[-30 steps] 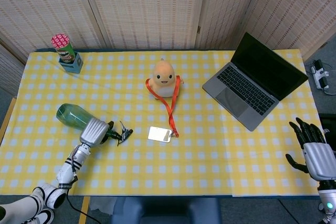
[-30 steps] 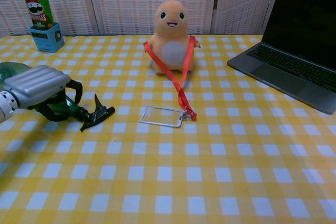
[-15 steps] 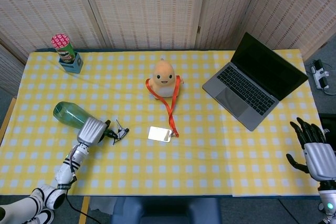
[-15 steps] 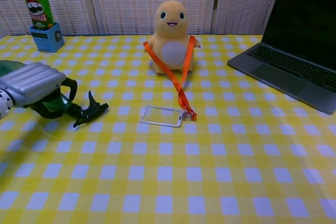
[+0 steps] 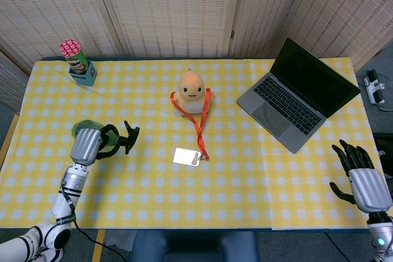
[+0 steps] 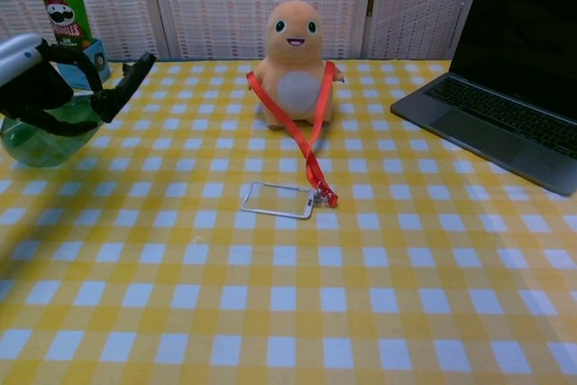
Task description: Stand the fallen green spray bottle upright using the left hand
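Observation:
My left hand (image 5: 86, 145) (image 6: 29, 69) grips the green spray bottle (image 5: 80, 128) (image 6: 43, 140) around its neck, at the table's left side. The bottle is now held tilted, well short of upright, its round green body low by the yellow checked cloth and mostly hidden under the hand in the head view. Its black trigger nozzle (image 5: 127, 136) (image 6: 123, 86) sticks out to the right at the top. Whether the base rests on the cloth I cannot tell. My right hand (image 5: 361, 176) hangs off the table's right edge, fingers spread, holding nothing.
An orange plush toy (image 5: 191, 91) with a red lanyard (image 6: 306, 146) sits mid-table, a clear badge holder (image 5: 186, 156) lying at the lanyard's end. A chips can in a blue holder (image 5: 78, 62) stands far left. An open laptop (image 5: 298, 93) fills the right.
The left hand has lifted and turned the bottle from lying on its side to a slant, moving left and away from the badge. The nozzle has swung up. The right hand barely shifted.

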`<state>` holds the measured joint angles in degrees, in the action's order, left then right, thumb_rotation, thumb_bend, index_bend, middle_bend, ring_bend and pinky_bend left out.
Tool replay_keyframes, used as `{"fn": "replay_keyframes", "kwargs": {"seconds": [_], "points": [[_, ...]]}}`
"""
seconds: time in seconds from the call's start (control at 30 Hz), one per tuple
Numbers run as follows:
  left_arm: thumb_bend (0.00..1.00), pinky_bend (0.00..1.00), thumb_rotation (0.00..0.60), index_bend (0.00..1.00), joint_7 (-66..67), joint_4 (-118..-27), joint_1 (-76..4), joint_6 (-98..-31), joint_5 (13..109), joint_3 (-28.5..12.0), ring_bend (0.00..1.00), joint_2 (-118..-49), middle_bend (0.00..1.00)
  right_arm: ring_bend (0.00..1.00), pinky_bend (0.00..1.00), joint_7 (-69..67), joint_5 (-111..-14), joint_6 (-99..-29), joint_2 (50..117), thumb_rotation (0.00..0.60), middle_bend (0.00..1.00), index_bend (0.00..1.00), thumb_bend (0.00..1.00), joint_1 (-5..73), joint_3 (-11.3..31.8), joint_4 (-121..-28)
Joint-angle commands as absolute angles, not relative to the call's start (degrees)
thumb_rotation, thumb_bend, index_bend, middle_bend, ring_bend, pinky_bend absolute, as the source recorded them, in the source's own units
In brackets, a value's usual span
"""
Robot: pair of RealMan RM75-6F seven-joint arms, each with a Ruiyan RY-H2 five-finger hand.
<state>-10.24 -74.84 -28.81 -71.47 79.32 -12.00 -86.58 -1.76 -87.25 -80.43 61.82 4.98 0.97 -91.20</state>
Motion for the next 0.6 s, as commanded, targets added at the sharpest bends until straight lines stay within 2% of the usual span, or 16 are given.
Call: {"fn": "replay_keyframes", "kwargs": {"seconds": [0.03, 0.3, 0.6], "points": [[0.56, 1.0, 0.6, 0.72, -30.1, -91.5, -24.3, -68.4, 72.8, -17.9, 1.0, -73.0, 1.0, 0.0, 0.0, -1.3, -88.0, -80.7, 62.0, 0.6, 0.0, 0.0, 0.33, 4.9, 0.6, -91.3], [0.57, 1.0, 0.6, 0.72, -47.4, -98.6, -21.0, -66.1, 74.5, -19.2, 1.0, -63.0, 1.0, 0.0, 0.0, -0.1, -88.2, -80.6, 62.6, 0.6, 0.0, 0.0, 0.33, 4.9, 0.3, -91.5], [0.58, 1.0, 0.6, 0.72, -62.3, -99.9, -20.2, -62.1, 80.5, -14.7, 1.0, -61.5, 1.0, 0.0, 0.0, -2.2, -91.5, -82.9, 63.4, 0.6, 0.0, 0.0, 0.33, 4.8, -0.3, -89.9]]}}
